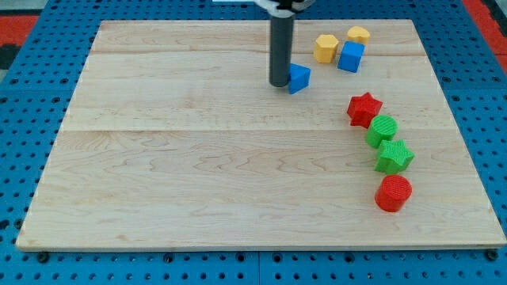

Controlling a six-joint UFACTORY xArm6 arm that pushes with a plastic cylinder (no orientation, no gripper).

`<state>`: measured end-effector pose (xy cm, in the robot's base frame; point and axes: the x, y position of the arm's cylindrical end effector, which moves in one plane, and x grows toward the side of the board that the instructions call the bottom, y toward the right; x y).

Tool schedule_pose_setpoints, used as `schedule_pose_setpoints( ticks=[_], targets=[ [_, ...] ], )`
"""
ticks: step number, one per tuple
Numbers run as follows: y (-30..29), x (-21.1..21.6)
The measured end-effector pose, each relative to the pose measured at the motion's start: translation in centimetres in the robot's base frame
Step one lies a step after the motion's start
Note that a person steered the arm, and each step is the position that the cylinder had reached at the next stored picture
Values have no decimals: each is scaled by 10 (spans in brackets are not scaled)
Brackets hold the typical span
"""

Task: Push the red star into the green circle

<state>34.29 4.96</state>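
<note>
The red star (364, 108) lies at the view's right, touching the green circle (383, 130) just below and to its right. My tip (280, 83) stands near the view's top centre, right against the left side of a small blue block (299, 77). The tip is well to the left of and above the red star, apart from it.
A green star (394, 156) and a red circle (393, 193) continue the row below the green circle. A yellow hexagon (325, 48), a blue cube (351, 57) and another yellow block (359, 35) sit at the top right. The wooden board (198, 174) ends on blue matting.
</note>
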Motion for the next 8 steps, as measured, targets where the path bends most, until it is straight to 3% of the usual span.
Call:
schedule_pose_setpoints(
  ticks=[1,2,3,4,6,7,8],
  targets=[
    [-19,41],
    [21,22],
    [74,-28],
    [107,3],
    [109,115],
    [106,118],
    [132,89]
  ],
)
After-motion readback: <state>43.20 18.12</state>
